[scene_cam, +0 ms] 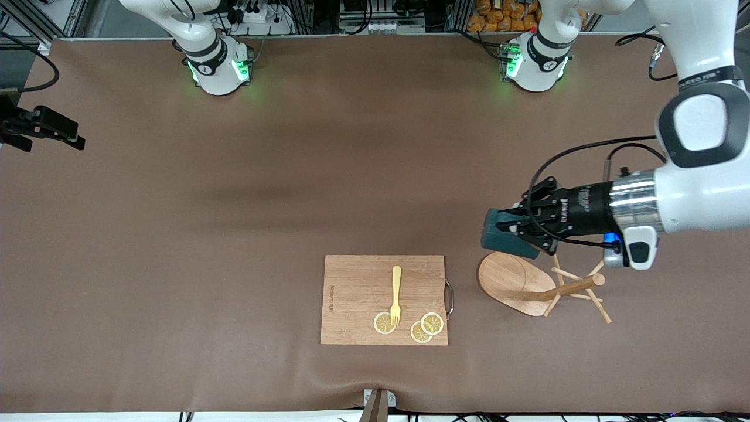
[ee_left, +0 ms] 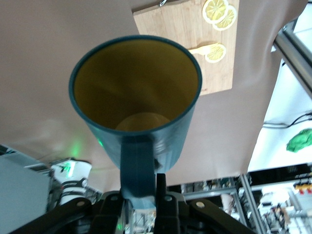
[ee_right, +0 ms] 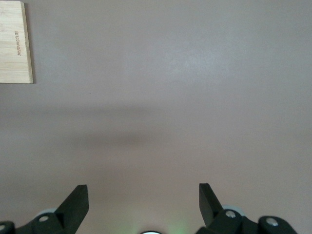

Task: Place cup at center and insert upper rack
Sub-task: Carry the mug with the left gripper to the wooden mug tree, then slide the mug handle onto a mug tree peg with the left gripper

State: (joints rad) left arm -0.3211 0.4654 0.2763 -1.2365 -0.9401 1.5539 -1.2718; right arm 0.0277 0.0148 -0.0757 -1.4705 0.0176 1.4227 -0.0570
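Note:
The dark teal cup (scene_cam: pixel 499 232) hangs in the air on its side, its mouth turned away from the table's middle. My left gripper (scene_cam: pixel 520 226) is shut on its handle. In the left wrist view the cup (ee_left: pixel 136 87) shows its yellowish inside, and the handle runs down between the closed fingers of the left gripper (ee_left: pixel 141 195). The cup is over the mat just beside the upper rack (scene_cam: pixel 515 281), a wooden mug tree standing upright on its base. My right gripper (ee_right: pixel 144 192) stands open over bare mat, holding nothing.
A wooden cutting board (scene_cam: pixel 384 299) lies near the front middle with a yellow fork (scene_cam: pixel 396 293) and lemon slices (scene_cam: pixel 426 327) on it. Its corner shows in the right wrist view (ee_right: pixel 14 41). My right gripper (scene_cam: pixel 44 126) sticks in at the right arm's end.

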